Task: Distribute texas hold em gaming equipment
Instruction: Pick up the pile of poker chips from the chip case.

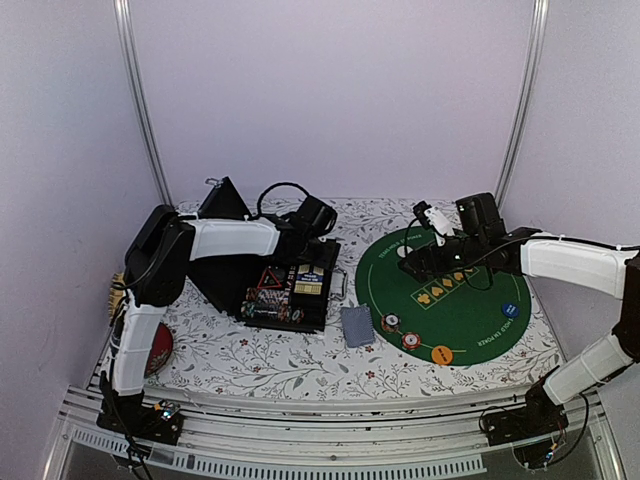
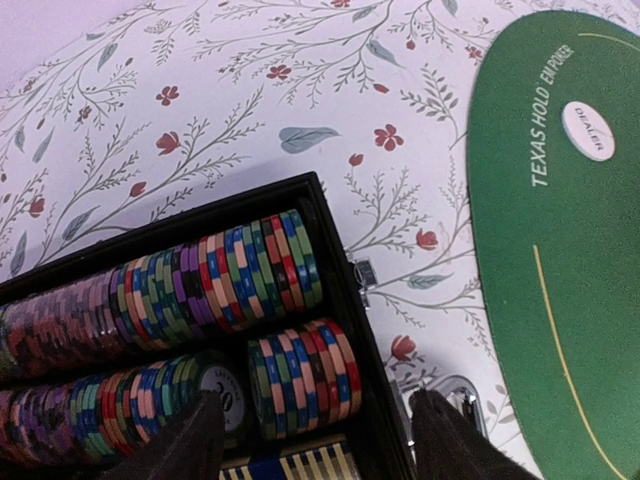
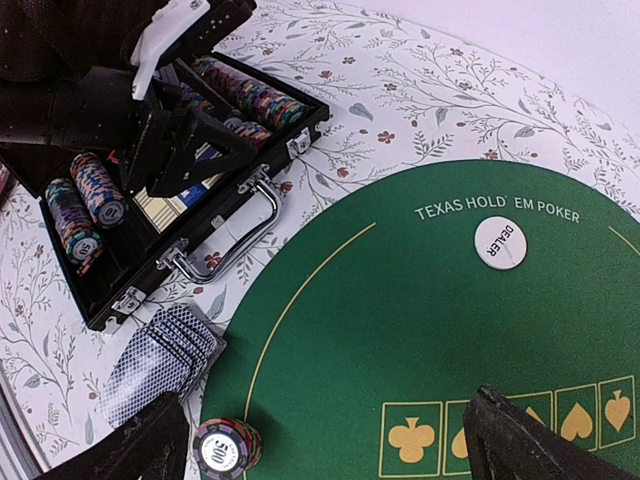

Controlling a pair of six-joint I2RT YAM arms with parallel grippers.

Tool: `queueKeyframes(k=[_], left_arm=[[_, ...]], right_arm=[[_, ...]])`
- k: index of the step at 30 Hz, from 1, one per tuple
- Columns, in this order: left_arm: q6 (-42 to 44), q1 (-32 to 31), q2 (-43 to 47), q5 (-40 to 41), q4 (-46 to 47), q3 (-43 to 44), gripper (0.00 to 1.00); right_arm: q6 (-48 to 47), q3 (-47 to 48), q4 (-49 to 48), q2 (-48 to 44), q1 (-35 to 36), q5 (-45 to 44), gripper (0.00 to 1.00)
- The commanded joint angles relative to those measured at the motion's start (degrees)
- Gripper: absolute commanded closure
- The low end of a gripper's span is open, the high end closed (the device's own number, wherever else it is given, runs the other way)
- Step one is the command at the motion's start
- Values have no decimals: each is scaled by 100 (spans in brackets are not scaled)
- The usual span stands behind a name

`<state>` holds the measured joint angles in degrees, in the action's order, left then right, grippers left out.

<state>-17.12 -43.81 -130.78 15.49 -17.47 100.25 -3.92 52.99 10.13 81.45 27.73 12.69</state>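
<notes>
Since the poker chips (image 2: pixel 300 375) racked inside the black case (image 2: pixel 345 290) look small, stiff and slick, the left jaws, wide and empty just above it, should pinch a stack by its striped edges, while the right jaws gape empty farther off.

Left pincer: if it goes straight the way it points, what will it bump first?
Probably the short row of poker chips in the black case, lying ahead of the open left pincer; depth is hard to judge.

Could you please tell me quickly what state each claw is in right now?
Left claw: open, holding nothing, over the striped round poker chips.
Right claw: open, empty, over the green felt mat.
</notes>
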Motion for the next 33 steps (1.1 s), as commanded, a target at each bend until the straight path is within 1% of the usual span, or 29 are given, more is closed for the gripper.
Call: queueKeyframes(k=[1,3,5,13,16,19,25,33], left_arm=[[123,-92,46,-11,51,188,37],[99,-76,-16,-46,45,215,44],[-22,-19,-77,-193,42,226,48],[-177,113,-378,-540,40,331,49],[-202,122,-438,-403,-32,362,50],[-257,161,-420,-359,-66,303,54],[-356,256,-289,-58,-139,86,56],[-239,265,-255,-269,-5,5,52]], right_arm=[[-38,204,93,90,5,119,2],[-45,216,109,101,5,133,2],[-47,225,120,109,5,137,2],[-56,233,139,132,9,155,2],[-60,244,159,147,5,170,2],[-64,244,162,143,5,190,2],[-65,255,163,155,6,240,2],[-87,288,208,212,5,303,2]])
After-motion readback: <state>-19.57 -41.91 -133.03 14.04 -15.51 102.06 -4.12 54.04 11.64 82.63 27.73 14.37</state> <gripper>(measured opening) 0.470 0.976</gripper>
